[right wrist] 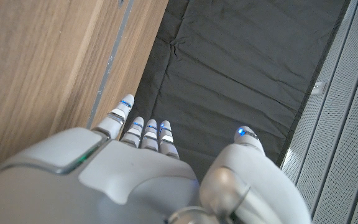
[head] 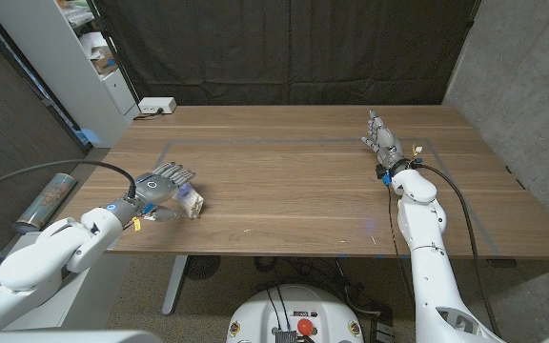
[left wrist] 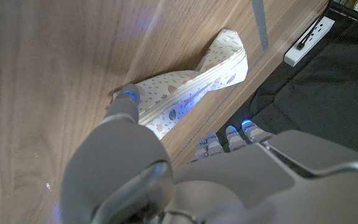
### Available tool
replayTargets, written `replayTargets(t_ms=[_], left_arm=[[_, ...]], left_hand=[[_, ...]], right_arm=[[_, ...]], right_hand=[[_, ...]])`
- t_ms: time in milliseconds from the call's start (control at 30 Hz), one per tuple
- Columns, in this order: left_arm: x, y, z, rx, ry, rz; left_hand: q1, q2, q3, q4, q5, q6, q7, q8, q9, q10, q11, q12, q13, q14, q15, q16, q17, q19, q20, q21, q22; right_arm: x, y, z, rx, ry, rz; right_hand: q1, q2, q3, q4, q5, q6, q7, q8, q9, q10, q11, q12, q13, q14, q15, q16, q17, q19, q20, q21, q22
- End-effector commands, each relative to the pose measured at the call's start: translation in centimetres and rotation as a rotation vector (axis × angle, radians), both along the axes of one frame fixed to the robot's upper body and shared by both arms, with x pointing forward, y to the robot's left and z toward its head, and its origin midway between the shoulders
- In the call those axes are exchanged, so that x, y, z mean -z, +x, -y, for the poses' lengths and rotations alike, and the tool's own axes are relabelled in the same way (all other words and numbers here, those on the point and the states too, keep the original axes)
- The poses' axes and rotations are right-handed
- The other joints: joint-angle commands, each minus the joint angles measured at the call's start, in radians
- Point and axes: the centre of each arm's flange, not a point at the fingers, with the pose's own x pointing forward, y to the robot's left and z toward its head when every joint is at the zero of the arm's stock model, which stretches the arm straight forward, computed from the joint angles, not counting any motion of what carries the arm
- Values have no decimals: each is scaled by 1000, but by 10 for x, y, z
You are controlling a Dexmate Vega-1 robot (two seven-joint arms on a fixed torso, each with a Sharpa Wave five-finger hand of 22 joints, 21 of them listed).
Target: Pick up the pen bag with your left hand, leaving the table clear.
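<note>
Pen bag [left wrist: 194, 87]: it lies on the wooden table [head: 294, 181] near the left edge, close to the front-left corner — a pale fabric pouch with small printed marks and a zip running its length. In the head view [head: 191, 202] only its end peeks out past your fingers.

Long axis: in the head view the pouch seems to run roughly along the front edge, the free end pointing toward the middle of the table. The zip follows that same line, and the bag has a slight twist in it.

Left hand [head: 160, 187]: it sits over the bag, fingers spread. The left wrist view shows the thumb [left wrist: 124, 106] pressing the near end of the fabric, with the other fingertips [left wrist: 229, 135] apart from the pouch. I judge you have contact, not a grip — nothing is pinched yet.

Why it sits so: the hand covers the near end, probably so the thumb can pin the cloth while the fingers curl in from the other side.

Right hand [head: 381, 139]: it waits well apart, toward the back-right corner, fingers straight and together, holding nothing. That keeps it out of the way.

Next move, as a judgement: close your fingers across the short width of the bag, not along it; soft fabric may slip or bunch.

Also there: a white power strip [head: 157, 106] at the back-left corner.
</note>
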Motion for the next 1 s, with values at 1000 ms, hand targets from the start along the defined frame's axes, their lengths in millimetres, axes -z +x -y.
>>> replayTargets(t_ms=[1000], left_arm=[[17,15,14,12,-54,-52]], left_hand=[[106,27,-22,16,-8,311,-58,51,4,298,-53,74,6,243,-92,44,1,166,-66,38,9]], right_arm=[[4,4,1,-11,0,-14]], right_hand=[[1,12,-6,-2,4,1,-4,1,4,9,4,8,3,12,3,5,5,7,4,10,5]])
